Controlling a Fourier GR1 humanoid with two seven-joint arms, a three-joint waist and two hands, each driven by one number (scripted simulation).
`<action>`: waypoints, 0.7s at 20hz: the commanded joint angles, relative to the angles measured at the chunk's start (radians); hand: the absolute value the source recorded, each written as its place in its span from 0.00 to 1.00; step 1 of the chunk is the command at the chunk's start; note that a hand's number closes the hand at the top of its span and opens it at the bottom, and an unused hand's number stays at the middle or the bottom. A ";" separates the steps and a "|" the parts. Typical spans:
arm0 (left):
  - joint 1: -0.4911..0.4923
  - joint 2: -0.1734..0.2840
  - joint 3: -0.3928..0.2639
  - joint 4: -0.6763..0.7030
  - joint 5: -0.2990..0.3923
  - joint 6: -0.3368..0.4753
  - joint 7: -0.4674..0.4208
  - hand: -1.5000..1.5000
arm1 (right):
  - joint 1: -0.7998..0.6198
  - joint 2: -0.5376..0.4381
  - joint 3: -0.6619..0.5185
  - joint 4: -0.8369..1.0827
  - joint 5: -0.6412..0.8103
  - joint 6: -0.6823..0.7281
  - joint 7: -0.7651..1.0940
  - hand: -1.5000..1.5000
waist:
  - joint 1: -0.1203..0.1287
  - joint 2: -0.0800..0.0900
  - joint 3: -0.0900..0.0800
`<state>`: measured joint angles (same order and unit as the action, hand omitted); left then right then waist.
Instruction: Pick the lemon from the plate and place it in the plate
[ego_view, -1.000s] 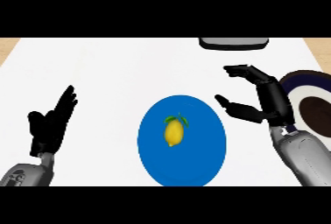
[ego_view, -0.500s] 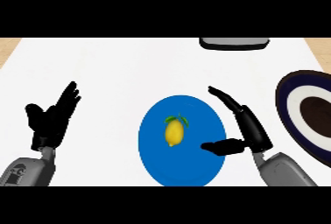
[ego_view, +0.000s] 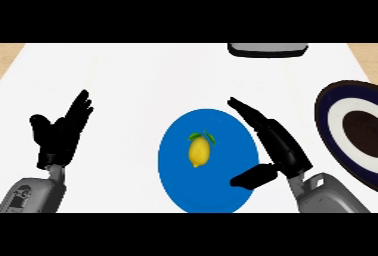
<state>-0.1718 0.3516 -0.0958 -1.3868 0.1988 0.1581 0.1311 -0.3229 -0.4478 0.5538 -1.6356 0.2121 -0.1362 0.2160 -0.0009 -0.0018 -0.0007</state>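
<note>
**Right hand lining up beside the lemon on the blue plate**

The small yellow lemon with green leaves at its stem (ego_view: 198, 151) is lying near the middle of the round blue plate (ego_view: 177, 185), untouched and with bare plate all around it. That placing is leaving room for fingers to come down on either side of it.

The robot's black right hand (ego_view: 275, 145) is hovering over the right edge of the blue plate, just beside the lemon but apart from it. Its fingers are stretching diagonally to the left and toward the far side of the counter while the thumb is sticking out to the left, toward the fruit, so the hand is spread wide and holding nothing. Judging from that pose, the gap between thumb and fingers is being kept wide so it can close around the lemon.

The black left hand (ego_view: 60, 131) is resting at the left of the view on the white counter top (ego_view: 148, 75), fingers up and relaxed, well apart from the plate, so it is taking no part in the pick.

The dark-rimmed plate with a white ring and brown centre (ego_view: 334, 145) is sitting at the right edge, near the right forearm; it is probably the drop-off spot. A grey object (ego_view: 266, 49) is lying at the far edge, cut off by the view.
</note>
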 joint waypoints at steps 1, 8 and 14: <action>0.033 0.020 0.026 -0.052 0.009 -0.029 0.026 0.50 | -0.056 0.037 0.013 0.023 0.036 0.094 0.117 0.00 | 0.009 0.001 0.000; -0.008 -0.025 0.030 0.018 -0.013 -0.039 0.003 0.50 | -0.106 0.092 0.094 0.058 0.189 0.184 0.272 0.00 | 0.003 0.002 0.000; -0.016 -0.035 0.045 0.059 -0.035 -0.063 -0.018 0.50 | -0.160 0.177 0.109 0.114 0.246 0.302 0.388 0.00 | 0.004 0.002 0.000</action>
<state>-0.1817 0.3185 -0.0643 -1.3575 0.1634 0.1235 0.1211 -0.4601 -0.3363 0.6281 -1.5599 0.4041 0.1165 0.5362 0.0028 -0.0002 -0.0005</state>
